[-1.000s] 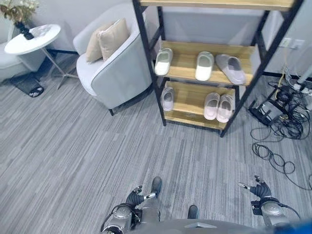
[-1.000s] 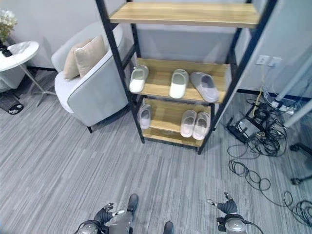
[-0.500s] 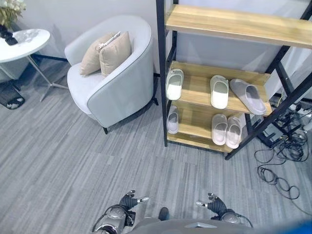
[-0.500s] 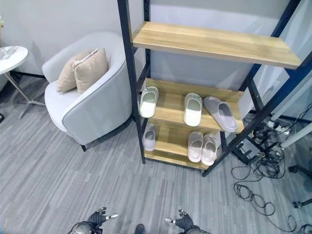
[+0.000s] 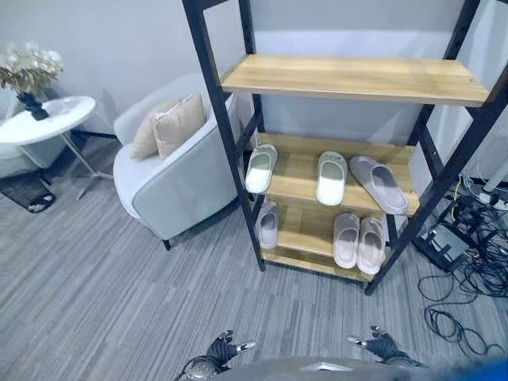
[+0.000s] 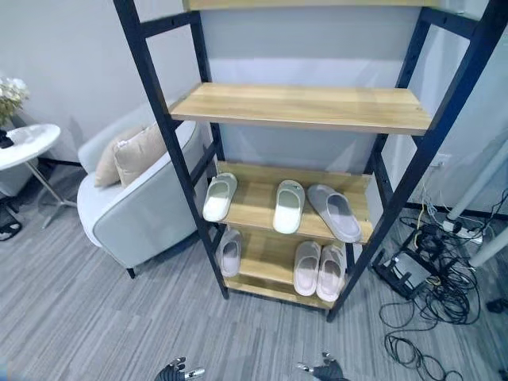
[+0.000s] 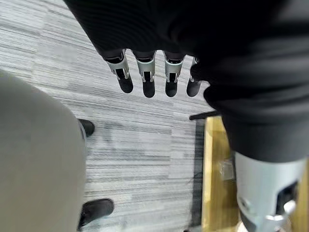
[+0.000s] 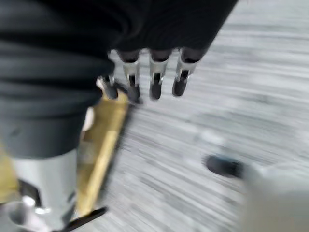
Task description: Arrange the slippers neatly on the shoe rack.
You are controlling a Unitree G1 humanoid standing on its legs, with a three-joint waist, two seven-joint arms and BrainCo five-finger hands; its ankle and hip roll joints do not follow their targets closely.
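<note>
Against the grey wall stands a tall black-framed shoe rack with light wooden shelves (image 5: 349,79). Top visible shelf: bare. Middle shelf: a pale green slipper (image 5: 260,167) at the left end, a second pale green slipper (image 5: 332,178) near the centre, and a grey-lilac slipper (image 5: 379,183) just beside it to the right, angled outward toward the right post. The two green ones sit well apart, not as a pair. Bottom shelf: one grey-lilac slipper (image 5: 268,224) alone at the left, and a pair of pale pink slippers (image 5: 359,240) side by side, touching, at the right.

Left hand (image 5: 225,348) hangs low over the grey striped floor, fingers (image 7: 147,77) straight and relaxed, holding nothing. Right hand (image 5: 381,344) likewise low, fingers (image 8: 155,77) extended, empty.

Left of the rack: a light grey tub armchair (image 5: 175,178) with two beige cushions (image 5: 168,125); further left, a round white side table (image 5: 44,119) carrying a dark vase of pale flowers (image 5: 28,75).
</note>
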